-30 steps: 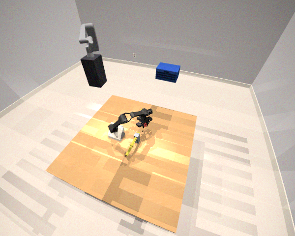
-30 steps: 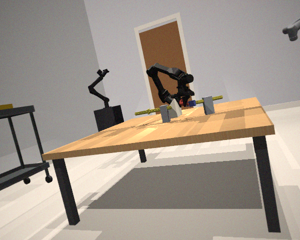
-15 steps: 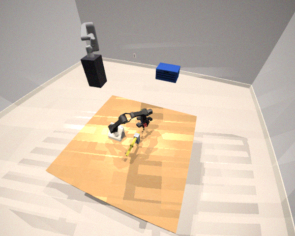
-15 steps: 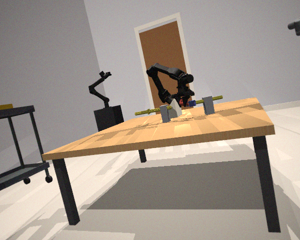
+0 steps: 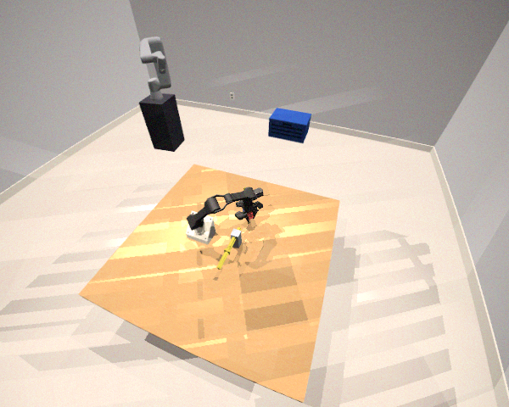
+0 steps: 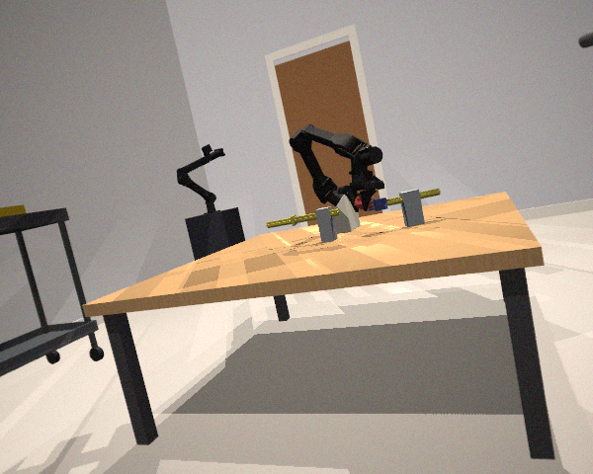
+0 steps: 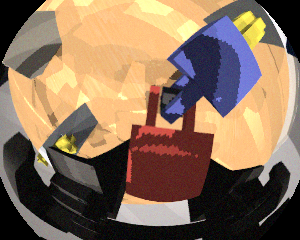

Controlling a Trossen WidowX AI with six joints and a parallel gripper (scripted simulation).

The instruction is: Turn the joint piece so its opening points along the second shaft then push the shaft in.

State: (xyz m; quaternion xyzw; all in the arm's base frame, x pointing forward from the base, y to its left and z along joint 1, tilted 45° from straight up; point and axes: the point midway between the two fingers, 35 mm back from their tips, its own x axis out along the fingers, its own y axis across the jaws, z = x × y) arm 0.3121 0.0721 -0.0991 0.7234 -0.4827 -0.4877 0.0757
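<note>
From the top, the gripper is seen lowered onto the red joint piece, just beyond the gray block that carries the yellow shaft. That shaft is seen sticking out of the block on the side away from the joint piece, so it is judged not yet pushed in.

From the side, the joint piece is found between the two blocks, with a blue part touching it on the side of the far block. The yellow shaft projects well out from the near block.

At the wrist, the joint piece is seen clamped between the fingers, its two prongs reaching toward the blue part. The first step is judged barely begun: the piece is grasped, while turning, release, pushing and withdrawal are all left.
</note>
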